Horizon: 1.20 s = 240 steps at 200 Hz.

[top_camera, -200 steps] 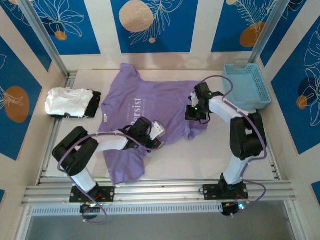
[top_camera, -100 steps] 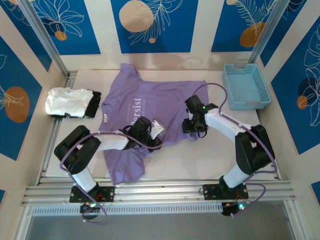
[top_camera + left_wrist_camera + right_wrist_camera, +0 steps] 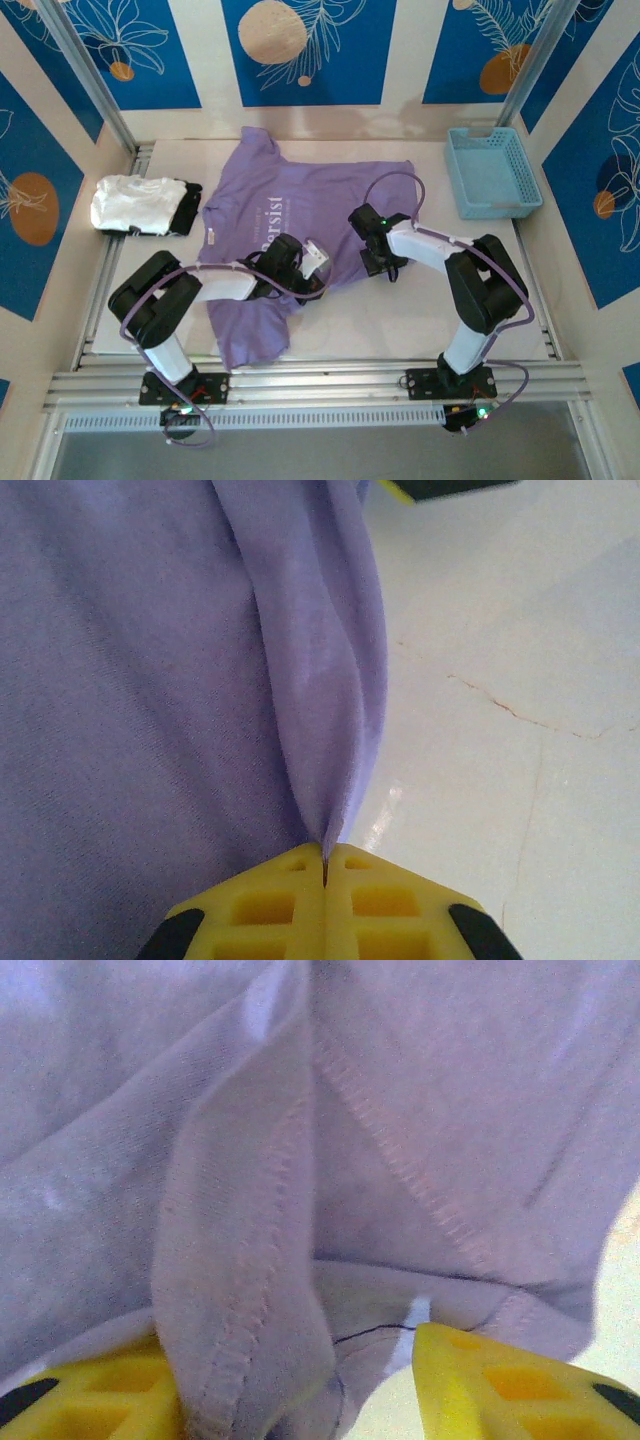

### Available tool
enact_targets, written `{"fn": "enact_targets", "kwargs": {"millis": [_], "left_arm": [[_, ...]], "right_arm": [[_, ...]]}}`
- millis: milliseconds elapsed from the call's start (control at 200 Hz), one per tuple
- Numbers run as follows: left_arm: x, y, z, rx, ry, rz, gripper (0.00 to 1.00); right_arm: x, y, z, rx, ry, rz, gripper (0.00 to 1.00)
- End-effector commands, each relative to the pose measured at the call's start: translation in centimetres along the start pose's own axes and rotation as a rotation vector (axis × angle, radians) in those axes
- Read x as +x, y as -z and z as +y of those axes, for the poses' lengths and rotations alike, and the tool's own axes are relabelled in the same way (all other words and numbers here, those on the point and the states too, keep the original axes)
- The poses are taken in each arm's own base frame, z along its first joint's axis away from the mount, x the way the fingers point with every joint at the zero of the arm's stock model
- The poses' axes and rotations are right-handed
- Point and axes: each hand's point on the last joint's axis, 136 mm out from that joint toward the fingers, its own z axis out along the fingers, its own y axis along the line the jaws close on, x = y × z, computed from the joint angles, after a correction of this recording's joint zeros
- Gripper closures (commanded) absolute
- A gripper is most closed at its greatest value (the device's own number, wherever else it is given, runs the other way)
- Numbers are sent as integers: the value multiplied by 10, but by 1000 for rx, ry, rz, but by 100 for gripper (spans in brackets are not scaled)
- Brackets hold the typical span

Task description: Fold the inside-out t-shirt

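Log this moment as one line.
left gripper: shut on t-shirt fold | right gripper: open, hem between jaws | t-shirt: spread on table

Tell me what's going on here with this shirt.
Two arms are working on a lavender t-shirt spread on the table. The left claw is shut on a pinched ridge of fabric at the shirt's near edge. The right claw stands open over the right side, a stitched hem fold lying between its jaws. No fold is finished; the shirt lies mostly flat. A folded white garment sits at left, a blue basket at right.
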Motion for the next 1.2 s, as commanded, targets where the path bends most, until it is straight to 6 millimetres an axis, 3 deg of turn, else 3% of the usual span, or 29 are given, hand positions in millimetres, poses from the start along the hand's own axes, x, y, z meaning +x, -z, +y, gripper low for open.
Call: {"fn": "enact_targets", "kwargs": {"millis": [0, 200, 340, 625, 1090, 1195], "left_arm": [[2, 5, -1, 13, 4, -2, 100], [5, 3, -1, 19, 6, 5, 100], [5, 2, -2, 23, 6, 3, 100], [7, 2, -3, 31, 6, 7, 100], [7, 1, -4, 42, 2, 7, 100], [8, 1, -4, 43, 3, 11, 100]], "right_arm": [[-14, 15, -26, 78, -24, -59, 52], [-17, 17, -43, 89, -78, -76, 64], [-20, 17, -31, -4, -82, -92, 69], [-18, 14, -2, -216, -38, -89, 63], [-36, 9, 2, -228, 15, -81, 63], [-39, 10, 4, -258, 20, -84, 67]]}}
